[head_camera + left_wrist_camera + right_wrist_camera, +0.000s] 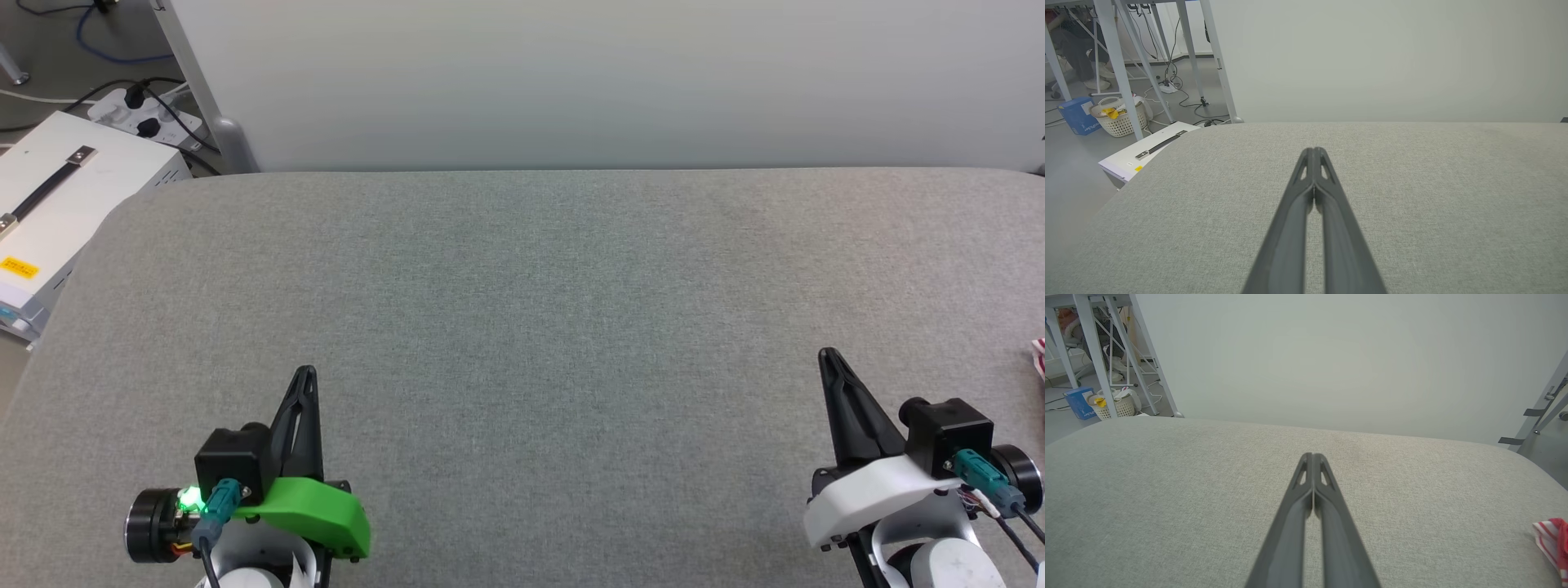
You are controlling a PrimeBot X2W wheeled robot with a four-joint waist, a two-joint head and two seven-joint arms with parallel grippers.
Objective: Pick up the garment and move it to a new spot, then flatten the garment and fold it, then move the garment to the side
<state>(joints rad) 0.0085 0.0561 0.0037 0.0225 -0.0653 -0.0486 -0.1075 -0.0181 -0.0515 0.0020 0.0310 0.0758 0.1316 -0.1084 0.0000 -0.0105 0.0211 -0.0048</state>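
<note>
The grey padded surface lies flat and open from its near edge to the pale wall panel, which stands upright along the far edge and bars any reach beyond. The widest lane runs between the 2 grippers, which are well apart: the left gripper low at the left and the right gripper low at the right, each with fingers pressed together. At the right edge a striped corner of the garment lies on the surface, near the right gripper's outer side. Off the left corner a white box sits close alongside, with a metal frame leg and a power strip behind it.
</note>
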